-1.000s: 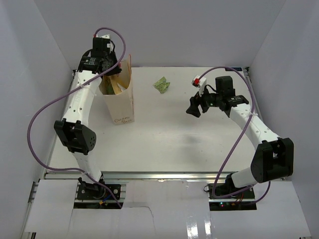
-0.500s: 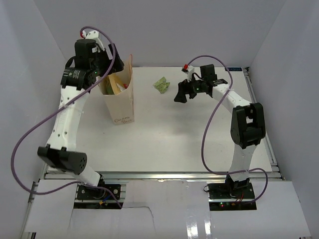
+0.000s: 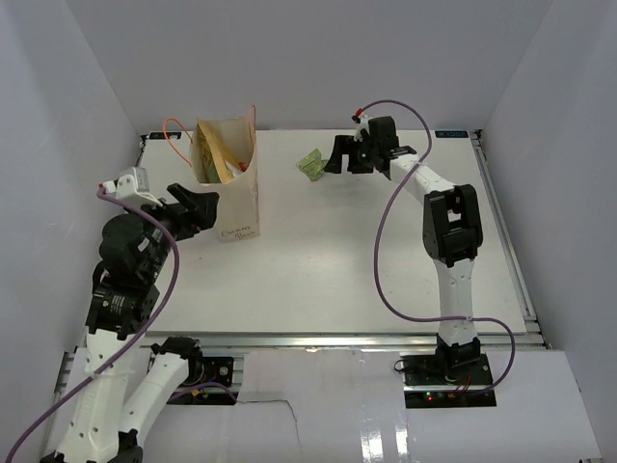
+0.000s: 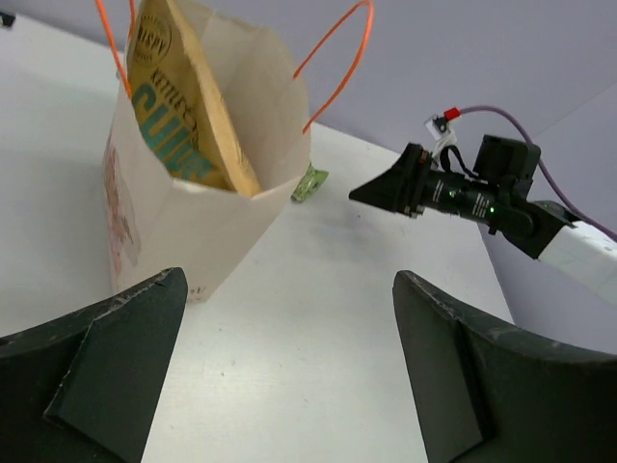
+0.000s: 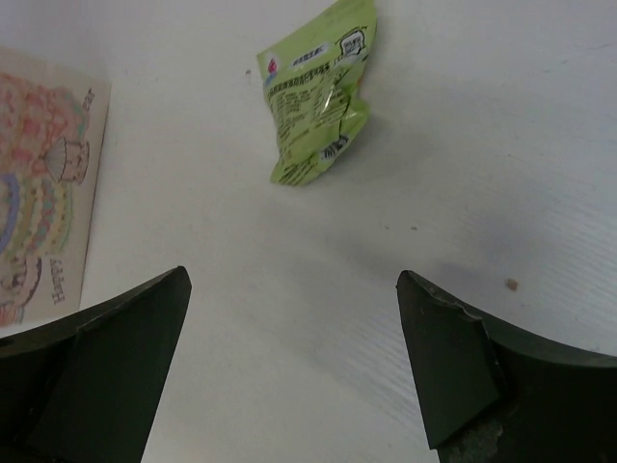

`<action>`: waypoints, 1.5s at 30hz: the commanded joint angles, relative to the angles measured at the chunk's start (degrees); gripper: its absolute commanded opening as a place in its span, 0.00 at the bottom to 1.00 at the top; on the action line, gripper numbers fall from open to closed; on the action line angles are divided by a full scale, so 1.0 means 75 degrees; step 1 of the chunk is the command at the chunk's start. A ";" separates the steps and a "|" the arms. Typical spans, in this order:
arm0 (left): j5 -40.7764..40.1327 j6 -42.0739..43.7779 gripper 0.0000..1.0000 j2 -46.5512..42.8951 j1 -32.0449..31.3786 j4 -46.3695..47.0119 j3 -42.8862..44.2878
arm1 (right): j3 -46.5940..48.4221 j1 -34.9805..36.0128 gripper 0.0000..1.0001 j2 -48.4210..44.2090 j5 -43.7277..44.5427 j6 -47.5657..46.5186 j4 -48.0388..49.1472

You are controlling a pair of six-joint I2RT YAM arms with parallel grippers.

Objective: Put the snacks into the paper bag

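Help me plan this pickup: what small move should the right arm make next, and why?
Probably ease the right tool forward and down until it straddles the green packet. Its jaws stand open and empty, the packet lies just ahead of them, and it is the only snack visible outside the paper bag.

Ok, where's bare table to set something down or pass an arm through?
Free: the wide middle of the table, between the paper bag and the right arm, down to the near edge; also the strip right of that arm. Crowded: the far edge, where the green packet lies by the right gripper, and the bag's left side, by the left gripper.
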 commanded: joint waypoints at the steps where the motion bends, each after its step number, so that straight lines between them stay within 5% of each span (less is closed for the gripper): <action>1: 0.0089 -0.0770 0.98 -0.0219 0.0037 -0.0050 -0.0611 | 0.0830 0.0152 0.93 0.0511 0.0552 0.1061 0.0717; 12: 0.0780 -0.1193 0.98 -0.0432 0.0037 -0.0086 -0.1409 | 0.2355 0.0468 0.77 0.2268 0.2015 0.1566 0.2006; 19: 0.1412 -0.1463 0.98 -0.0455 0.0026 0.0230 -0.1819 | 0.2603 0.0621 0.65 0.2856 0.1981 0.1976 0.2299; 29: 0.2782 -0.2107 0.98 0.0199 0.0026 0.1295 -0.2369 | 0.1643 0.0527 0.16 0.2144 0.1373 0.1789 0.2335; 34: 0.3638 -0.2751 0.98 0.1126 -0.0184 0.2594 -0.2768 | -0.0273 0.0118 0.08 0.0553 -0.0757 0.1099 0.2686; 38: 0.3792 -0.2927 0.98 0.2051 -0.0933 0.3428 -0.2920 | -0.2031 -0.0222 0.08 -0.0727 -0.4173 0.0056 0.2278; 45: 0.3792 -0.2905 0.98 0.4147 -0.2258 0.4800 -0.2699 | -0.5984 -0.0305 0.08 -0.3738 -0.5717 -0.1235 0.1901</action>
